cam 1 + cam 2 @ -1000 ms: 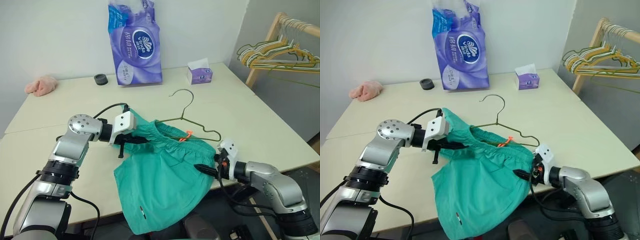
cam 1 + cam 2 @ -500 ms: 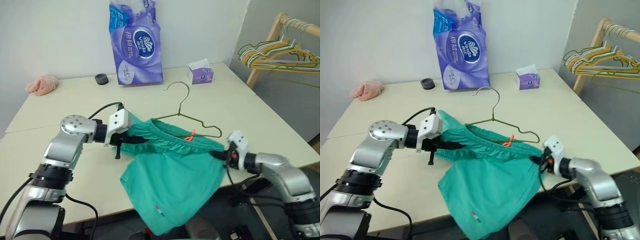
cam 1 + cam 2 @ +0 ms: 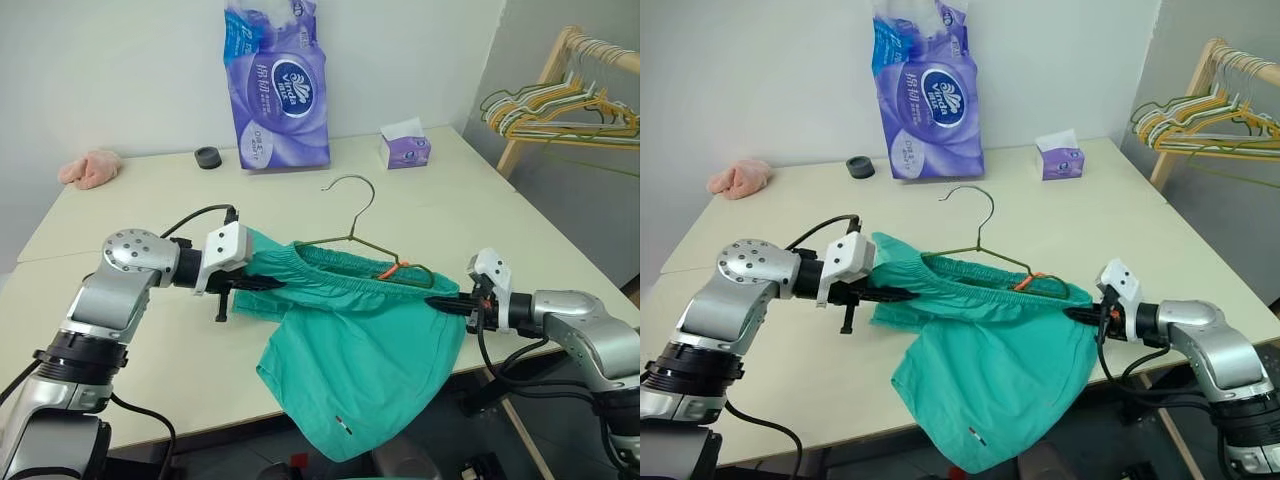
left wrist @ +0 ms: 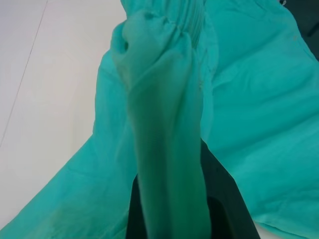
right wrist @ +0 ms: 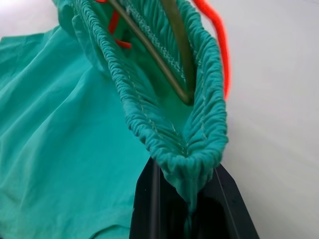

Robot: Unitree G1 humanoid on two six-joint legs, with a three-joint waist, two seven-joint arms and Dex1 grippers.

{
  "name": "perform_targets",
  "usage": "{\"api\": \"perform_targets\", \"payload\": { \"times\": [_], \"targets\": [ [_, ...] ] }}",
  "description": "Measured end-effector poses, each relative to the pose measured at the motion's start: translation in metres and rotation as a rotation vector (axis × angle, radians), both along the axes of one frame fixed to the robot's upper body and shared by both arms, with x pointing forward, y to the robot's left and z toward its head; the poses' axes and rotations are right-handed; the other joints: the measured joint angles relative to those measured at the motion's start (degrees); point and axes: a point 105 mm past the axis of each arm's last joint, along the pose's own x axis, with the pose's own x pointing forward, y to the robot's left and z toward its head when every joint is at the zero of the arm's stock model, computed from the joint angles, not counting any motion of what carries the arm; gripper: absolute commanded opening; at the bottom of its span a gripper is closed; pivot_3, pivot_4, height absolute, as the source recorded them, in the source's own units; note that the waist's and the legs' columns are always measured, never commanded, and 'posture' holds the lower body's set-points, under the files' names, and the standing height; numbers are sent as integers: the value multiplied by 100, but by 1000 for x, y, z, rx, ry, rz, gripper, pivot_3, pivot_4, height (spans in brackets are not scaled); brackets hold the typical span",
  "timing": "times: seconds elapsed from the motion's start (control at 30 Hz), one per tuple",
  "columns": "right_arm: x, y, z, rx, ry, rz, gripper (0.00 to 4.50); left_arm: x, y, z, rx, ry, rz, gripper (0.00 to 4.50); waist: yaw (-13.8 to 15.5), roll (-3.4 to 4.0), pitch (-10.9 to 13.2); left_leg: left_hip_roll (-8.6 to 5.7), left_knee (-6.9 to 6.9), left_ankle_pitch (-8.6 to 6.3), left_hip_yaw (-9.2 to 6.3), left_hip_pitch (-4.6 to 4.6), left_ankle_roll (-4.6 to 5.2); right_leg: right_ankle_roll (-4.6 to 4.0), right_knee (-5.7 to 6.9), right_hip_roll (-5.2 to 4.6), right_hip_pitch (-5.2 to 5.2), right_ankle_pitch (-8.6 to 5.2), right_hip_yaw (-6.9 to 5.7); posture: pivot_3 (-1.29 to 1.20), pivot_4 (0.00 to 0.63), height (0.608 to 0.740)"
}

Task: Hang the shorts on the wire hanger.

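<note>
shorts (image 3: 360, 350): teal pair stretched out by the waistband between both hands, legs drooping past the near edge of the worktop (image 3: 120, 350)
left hand (image 3: 262, 285): clamped tight on one end of the waistband
right hand (image 3: 445, 305): pinched closed on the other end
wire hanger (image 3: 352, 215): lower part tucked inside the open waistband, hook sticking out toward the purple tissue pack (image 3: 277, 85)

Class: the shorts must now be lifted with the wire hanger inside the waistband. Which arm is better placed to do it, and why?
Neither alone. The left end effector and right end effector are each shut on opposite ends of the shorts waistband, stretched between them with the wire hanger lower part inside. Both should probably rise together.
</note>
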Motion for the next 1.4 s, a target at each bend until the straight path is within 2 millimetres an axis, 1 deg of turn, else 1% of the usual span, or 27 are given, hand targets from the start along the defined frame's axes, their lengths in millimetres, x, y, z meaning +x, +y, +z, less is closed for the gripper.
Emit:
{"api": "perform_targets", "payload": {
  "times": [0.13, 0.2, 0.27, 0.4, 0.47, 0.57, 0.67, 0.73, 0.87, 1.0, 1.1, 1.2, 1.3, 1.4],
  "targets": [
    [-2, 2, 1, -19, -10, 22, 28, -2, 1, -3, 11, 11, -10, 0, -2, 0, 0, 1, 0, 0, 0, 0, 0, 0, 0, 0, 0, 0, 0, -347, 45, 740],
    [-1, 0, 4, -55, -27, 39, 28, -5, 3, -9, 41, 21, -22, 0, -9, 2, 1, 0, -1, 0, 2, 0, 0, 0, 0, 0, -2, 0, 2, -352, 46, 740],
    [2, -2, 13, -107, -63, 70, 28, -6, 3, -14, 74, 19, -31, 0, -13, 2, 1, 0, 0, 0, 2, 0, 0, 0, 0, 0, -2, 0, 1, -352, 46, 740],
    [8, 5, 34, -178, -133, 162, 28, -6, 2, -18, 120, -6, -46, 0, -24, 2, 2, 3, -2, 0, 1, 0, 0, 0, -2, -1, -3, 0, 1, -357, 50, 740],
    [9, 9, 41, -216, -157, 209, 28, -4, 1, -19, 129, -24, -39, 0, -25, 2, 2, 3, -2, 0, 1, 0, 0, 0, -3, -3, -3, 0, 1, -357, 50, 740],
    [10, 18, 44, -255, -177, 267, 28, 0, -3, -20, 128, -48, -24, 0, -25, 2, 1, 3, -1, 0, 1, 0, 0, 0, -3, -8, -2, 0, 1, -359, 50, 740],
    [10, 43, 49, -256, -207, 340, 28, 3, -12, -25, 119, -59, -21, 0, -32, 2, 1, 3, -1, 0, -1, 0, 0, 0, -2, -13, -3, 0, 1, -359, 50, 740],
    [11, 51, 49, -269, -209, 353, 28, 4, -16, -28, 110, -65, -14, 0, -32, 1, 2, 4, 0, 0, -5, -4, 0, -1, -2, -13, -6, 1, -1, -359, 50, 740],
    [10, 55, 47, -281, -197, 370, 1053, 7, -18, -30, 107, -77, 7, 0, -22, 2, 2, 0, 0, 0, -3, -4, 0, -1, -2, -22, -4, 1, -1, -351, 51, 740],
    [10, 57, 51, -282, -216, 371, 2499, 8, -19, -34, 100, -82, 26, 0, -25, 2, 2, 1, 1, 0, -5, -4, 0, -1, -2, -23, -5, 1, -3, -351, 52, 740],
    [8, 55, 54, -300, -225, 377, 3555, 8, -18, -36, 99, -81, 39, 0, -26, 2, 2, 1, 0, 0, -5, -4, 0, -1, -2, -23, -5, 1, -2, -355, 53, 740],
    [17, 44, 52, -347, -250, 303, 3555, 7, -19, -37, 98, -80, 41, 0, -25, 1, 2, 0, 1, 0, -4, -3, 0, -1, -2, -23, -3, 1, -2, -358, 52, 740],
    [28, 31, 41, -389, -244, 231, 3555, 5, -19, -40, 99, -72, 38, 0, -29, 2, 2, 0, 1, 0, -3, -3, 0, -1, -2, -23, -4, 1, -1, -358, 49, 740],
    [34, 26, 33, -405, -229, 207, 3555, 4, -21, -41, 98, -68, 30, 0, -38, 2, 1, 1, 0, 0, -4, -3, 0, -1, -1, -22, -4, 1, -2, -357, 47, 740]
  ]
}}
